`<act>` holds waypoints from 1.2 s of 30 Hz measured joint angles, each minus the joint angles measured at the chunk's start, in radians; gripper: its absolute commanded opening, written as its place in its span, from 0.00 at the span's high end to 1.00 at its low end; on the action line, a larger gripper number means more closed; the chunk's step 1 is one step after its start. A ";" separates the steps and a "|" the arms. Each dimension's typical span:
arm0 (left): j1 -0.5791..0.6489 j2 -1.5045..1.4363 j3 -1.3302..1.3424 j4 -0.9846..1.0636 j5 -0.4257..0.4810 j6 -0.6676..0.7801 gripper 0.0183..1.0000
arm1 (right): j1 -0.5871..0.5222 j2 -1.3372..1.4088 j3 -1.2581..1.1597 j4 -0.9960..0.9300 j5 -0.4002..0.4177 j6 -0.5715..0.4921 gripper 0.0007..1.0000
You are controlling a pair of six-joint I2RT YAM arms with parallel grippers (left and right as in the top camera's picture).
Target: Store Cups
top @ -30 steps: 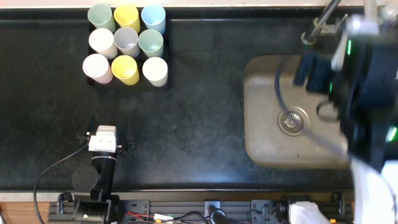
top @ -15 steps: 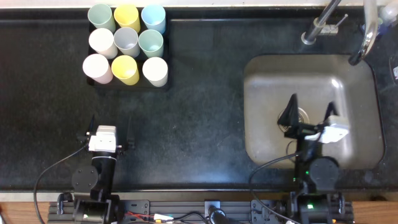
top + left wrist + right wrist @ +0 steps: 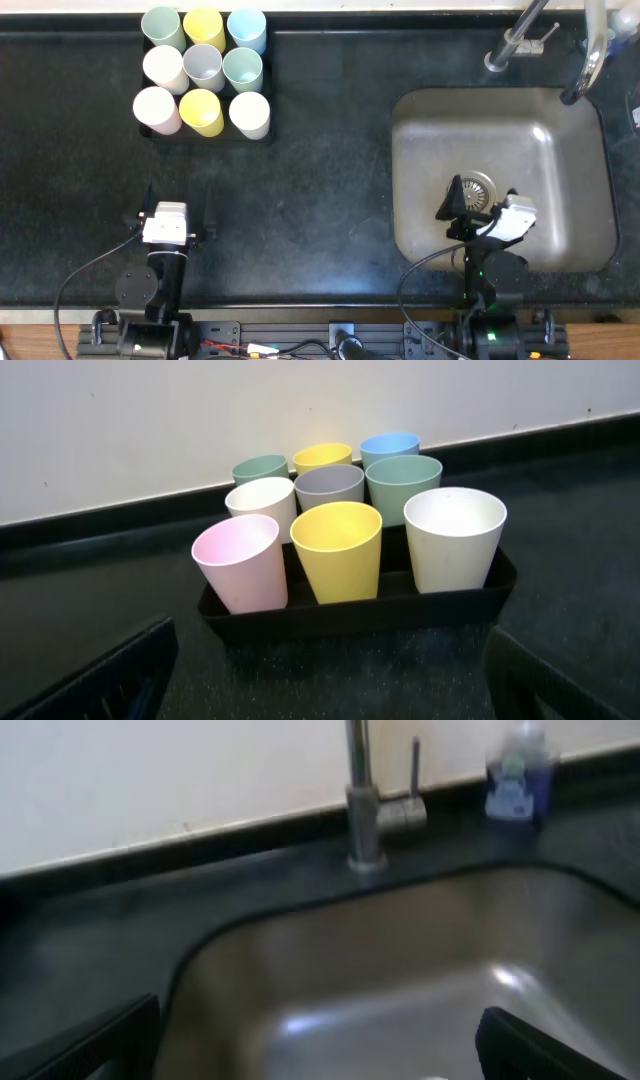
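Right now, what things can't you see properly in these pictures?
- Back cups, left wrist view: the front cups hide most of them.
- Tray floor, top and left wrist views: cups cover it.
- Tap, right wrist view: spout cut off by the picture's edge.
- Blue bottle, right wrist view: blurred, cap end cut off.
- Drain, top view: partly under the right gripper.
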 measured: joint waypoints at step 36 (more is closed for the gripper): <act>0.000 0.000 0.000 0.000 0.000 0.000 0.00 | 0.000 -0.175 0.000 -0.013 -0.099 0.000 0.00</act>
